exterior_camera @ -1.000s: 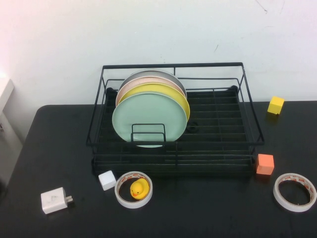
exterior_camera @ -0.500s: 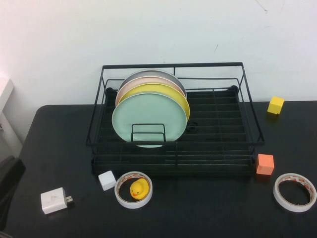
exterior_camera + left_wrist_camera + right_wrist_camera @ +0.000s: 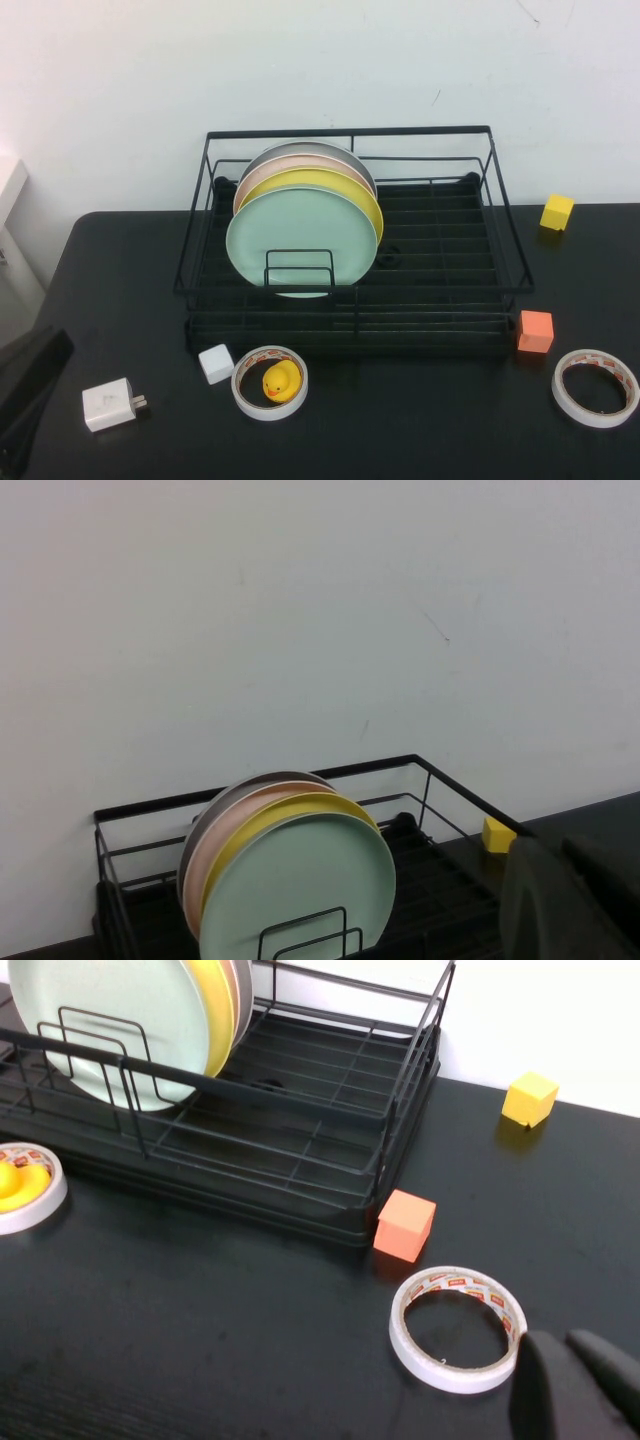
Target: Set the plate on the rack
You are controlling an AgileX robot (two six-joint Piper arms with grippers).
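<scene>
The pale mint-green plate stands upright in the black wire rack, at the front of a row, behind the small wire loop divider. A yellow plate, a pink one and a grey one stand behind it. The plate and rack also show in the left wrist view, and the plate and rack in the right wrist view. My left gripper is at the table's front left corner, far from the rack, shut and empty. My right gripper is shut and empty in the air, well above the table; it is out of the high view.
In front of the rack lie a white cube, a tape roll with a yellow duck inside, and a white charger. On the right are an orange cube, a yellow cube and a second tape roll.
My left arm has come into the high view at the lower left and moved further in. The plates and rack have not moved.
</scene>
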